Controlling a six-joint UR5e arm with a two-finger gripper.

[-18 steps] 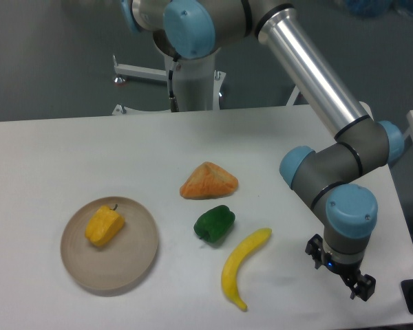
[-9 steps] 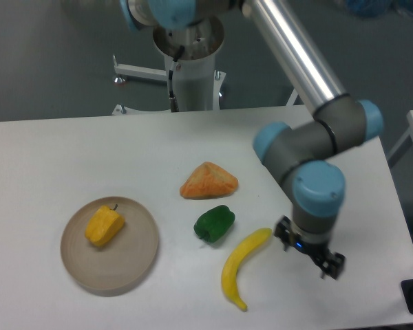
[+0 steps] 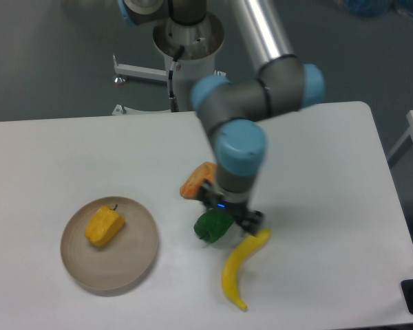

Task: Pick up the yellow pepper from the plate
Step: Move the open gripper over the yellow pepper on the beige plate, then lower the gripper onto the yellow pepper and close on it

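The yellow pepper (image 3: 104,225) lies on the back half of the round tan plate (image 3: 136,265) at the table's front left. It is blocky, yellow-orange, with a short dark stem at its top. My gripper (image 3: 230,208) points down over the middle of the table, well to the right of the plate and partly over the green pepper. Its jaws look spread apart and hold nothing. The arm's wrist leaves both fingers in view.
A green pepper (image 3: 210,227) sits just under the gripper. A long yellow banana (image 3: 238,269) lies to its front right. An orange wedge-shaped toy (image 3: 192,185) is partly hidden behind the wrist. The arm's base stands at the table's back.
The arm has swung left from the table's front right corner to the middle, past the banana and over the green pepper. The pepper and plate have not moved.
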